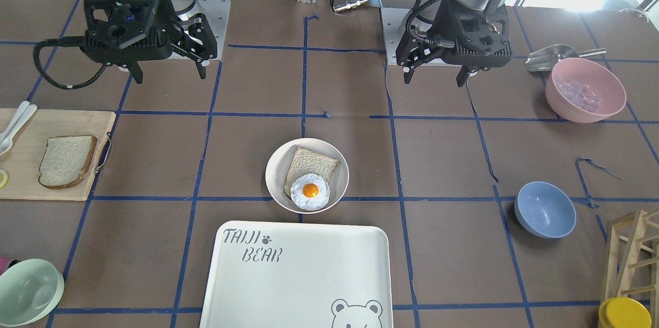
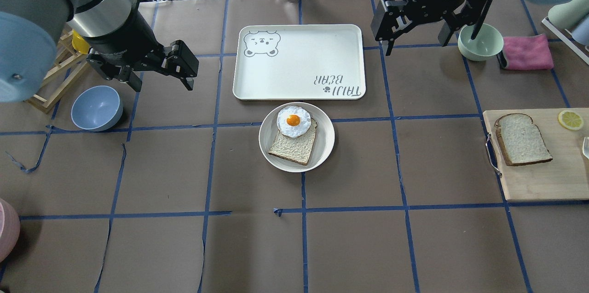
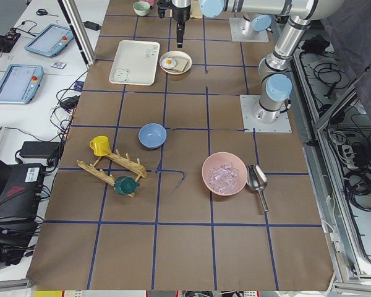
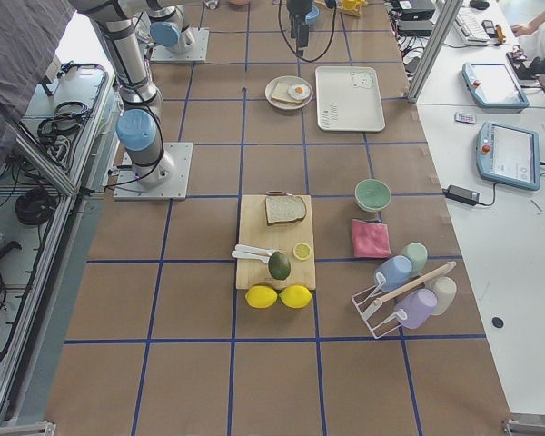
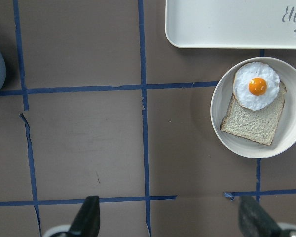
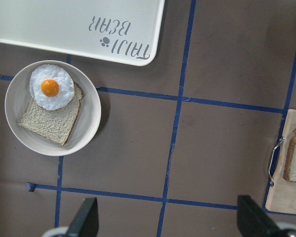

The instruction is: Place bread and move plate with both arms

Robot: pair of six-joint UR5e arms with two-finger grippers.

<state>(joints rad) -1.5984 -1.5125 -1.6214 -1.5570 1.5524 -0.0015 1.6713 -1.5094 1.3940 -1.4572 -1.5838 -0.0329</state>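
Note:
The bread [image 2: 522,139], a thick pale slice with a dark crust, lies on a wooden cutting board [image 2: 538,178] at the right; it also shows in the front view [image 1: 67,160]. The round cream plate [image 2: 267,139] sits mid-table and holds a tan slice [image 2: 294,146] and a fried egg [image 2: 293,121]. The plate also shows in the left wrist view [image 5: 291,133] and the right wrist view [image 6: 91,116]. My left gripper [image 2: 163,85] hovers open and empty left of the plate. My right gripper [image 2: 416,47] hovers open and empty between plate and board.
A bear-printed cream tray [image 2: 299,60] lies just beyond the plate. A blue bowl [image 2: 96,108] and a wooden rack [image 2: 55,81] are at the left. A green bowl [image 2: 481,42] and a pink cloth [image 2: 527,51] are at the far right. A lemon slice [image 2: 570,119] lies on the board.

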